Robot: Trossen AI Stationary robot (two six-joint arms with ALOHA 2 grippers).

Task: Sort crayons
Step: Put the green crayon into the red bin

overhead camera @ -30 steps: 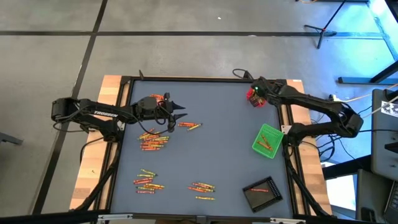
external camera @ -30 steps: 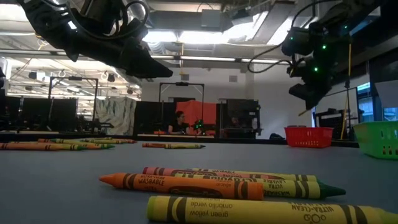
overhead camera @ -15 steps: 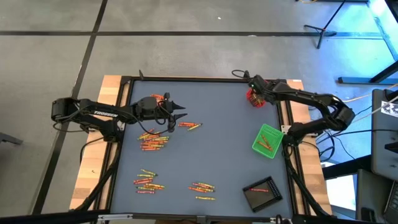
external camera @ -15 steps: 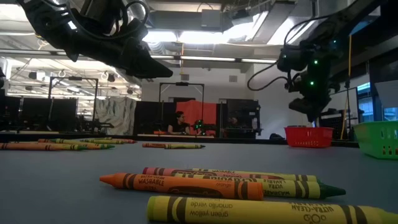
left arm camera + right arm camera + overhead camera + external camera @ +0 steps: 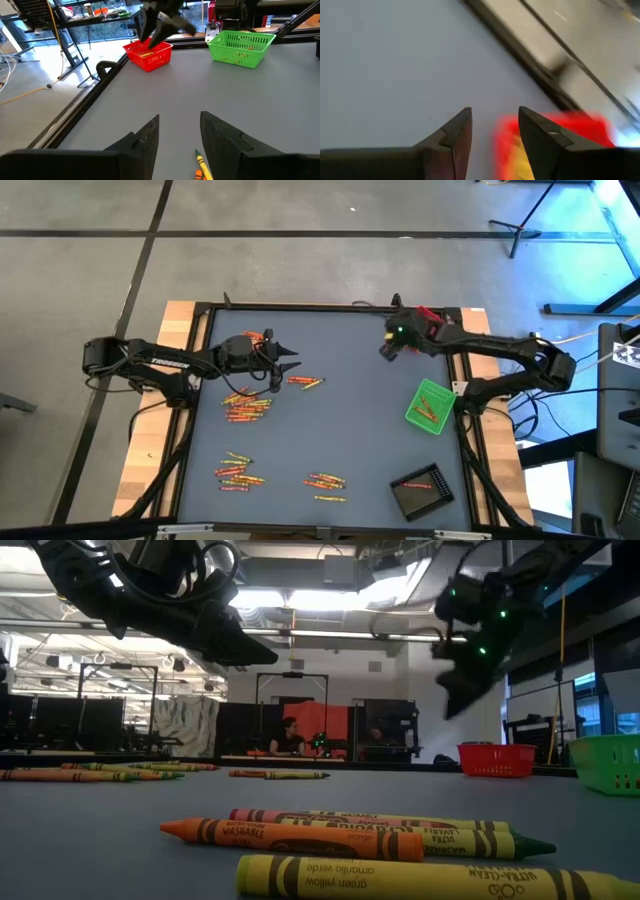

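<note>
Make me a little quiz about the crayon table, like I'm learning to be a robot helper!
1. True or false: the green tray has crayons in it.
2. Which tray is closest to the right gripper? A. red tray B. green tray C. black tray
3. Fill in: the table has ___ trays on it.

Key: 1. True. 2. A, the red tray. 3. Three.

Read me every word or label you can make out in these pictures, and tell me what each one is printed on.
"WASHABLE" on the orange crayon in the low view.
"green yellow" and "amarillo verde", upside down, on the yellow crayon nearest the camera.
"ULTRA-CLEAN WASHABLE", upside down, on the same crayon, only partly clear.
Print on the crayons behind them is too small to read.
White lettering on the left arm is too small to read.
</note>
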